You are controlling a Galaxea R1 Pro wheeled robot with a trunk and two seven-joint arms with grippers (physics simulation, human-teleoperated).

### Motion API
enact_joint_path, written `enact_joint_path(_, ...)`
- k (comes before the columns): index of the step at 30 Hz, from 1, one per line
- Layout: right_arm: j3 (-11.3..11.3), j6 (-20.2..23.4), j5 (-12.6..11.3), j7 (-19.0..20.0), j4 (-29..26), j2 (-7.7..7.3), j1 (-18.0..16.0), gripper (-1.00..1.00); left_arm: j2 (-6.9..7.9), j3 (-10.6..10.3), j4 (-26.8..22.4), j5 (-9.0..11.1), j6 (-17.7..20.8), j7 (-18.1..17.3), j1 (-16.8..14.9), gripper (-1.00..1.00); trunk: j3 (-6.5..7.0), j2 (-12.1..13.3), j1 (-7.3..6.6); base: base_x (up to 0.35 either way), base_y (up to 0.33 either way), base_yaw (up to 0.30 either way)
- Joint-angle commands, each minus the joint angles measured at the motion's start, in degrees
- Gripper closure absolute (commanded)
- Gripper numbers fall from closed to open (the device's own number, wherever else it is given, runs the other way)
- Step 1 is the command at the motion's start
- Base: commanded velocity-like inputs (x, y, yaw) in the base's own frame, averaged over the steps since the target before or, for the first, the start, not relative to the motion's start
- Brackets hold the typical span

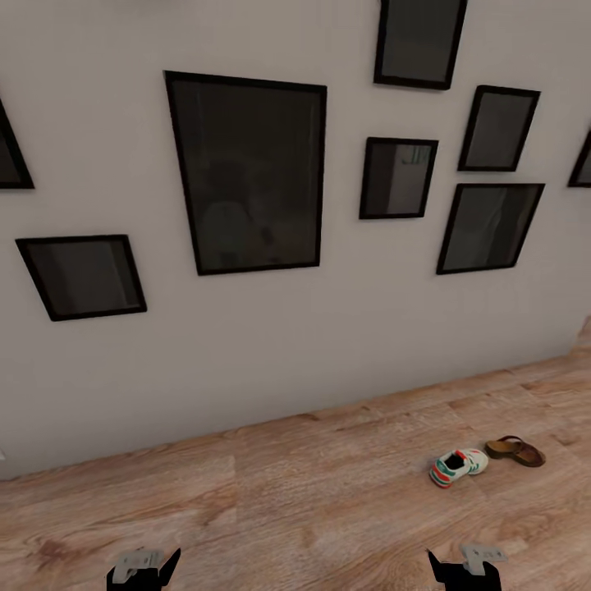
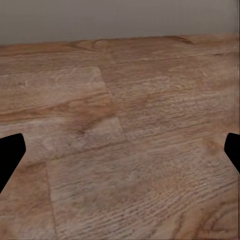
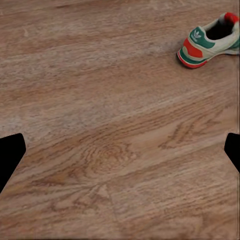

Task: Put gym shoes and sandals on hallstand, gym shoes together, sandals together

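Observation:
One gym shoe (image 1: 458, 466), white with green stripes and a red-orange heel, lies on the corridor floor (image 1: 312, 501) at the right, near the wall. A brown sandal (image 1: 515, 451) lies just to its right, close by but apart. In the right wrist view the gym shoe (image 3: 210, 40) lies well ahead of my right gripper (image 3: 120, 150), whose black fingertips (image 3: 10, 157) stand wide apart over bare planks. My left gripper (image 2: 120, 150) is also open over bare floor. Both grippers, left (image 1: 144, 574) and right (image 1: 465, 573), hang low at the head view's bottom edge. The hallstand is out of view.
A pale grey wall (image 1: 328, 345) with several black picture frames (image 1: 246, 172) rises straight ahead, meeting the floor in a line that slants up to the right. Wood planks stretch between my grippers and the shoes.

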Motion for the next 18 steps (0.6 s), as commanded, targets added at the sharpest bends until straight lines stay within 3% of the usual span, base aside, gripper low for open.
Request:
enact_joint_path(1, 0.39, -0.18, -0.62, 0.29, 0.09, -0.01, -0.06, -1.0, 0.0, 0.14, 0.05, 0.52, 0.07, -0.57, -0.03, -1.0, -0.03, -0.02, -0.01, 0.0, 0.0, -0.258)
enact_joint_path(18, 0.41, -0.18, -0.62, 0.29, 0.09, -0.01, -0.06, -1.0, -0.01, 0.14, 0.05, 0.52, 0.07, -0.56, -0.03, -1.0, 0.31, -0.02, -0.01, 0.0, 0.0, -0.258)
